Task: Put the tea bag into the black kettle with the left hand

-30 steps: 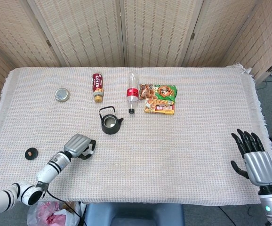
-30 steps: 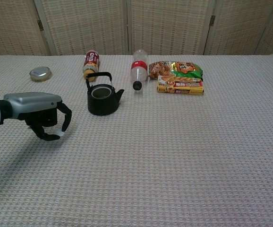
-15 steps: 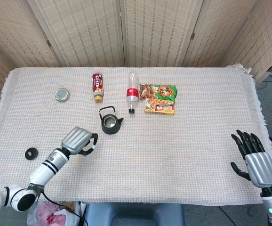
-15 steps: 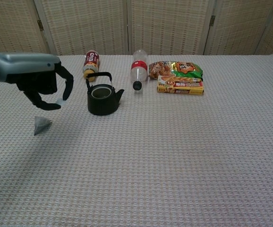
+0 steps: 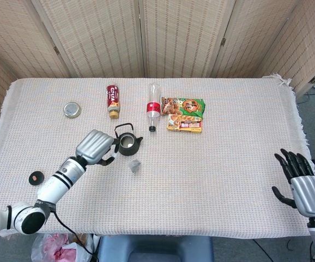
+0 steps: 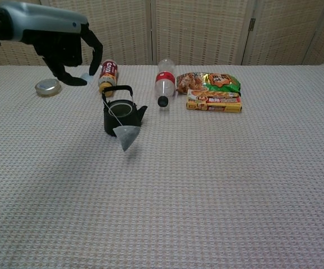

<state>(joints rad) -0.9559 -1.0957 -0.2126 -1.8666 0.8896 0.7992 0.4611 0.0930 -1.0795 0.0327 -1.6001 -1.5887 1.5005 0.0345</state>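
left hand (image 6: 66,42) raised, pinching the string tag - tea bag (image 6: 127,136) dangles in air at the black kettle (image 6: 121,116)'s 5 o'clock. carry step; next, bring bag over the opening, lower, release. right hand (image 5: 304,185) idle, fingers apart.

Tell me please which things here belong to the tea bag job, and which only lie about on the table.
Belong to the job:
- tea bag, hanging on its string
- black kettle, no lid on it
- left hand, pinching the string

Only lying about:
- brown bottle, on its side
- clear bottle, on its side
- two snack packs
- round metal lid
- small black disc
- right hand, holding nothing
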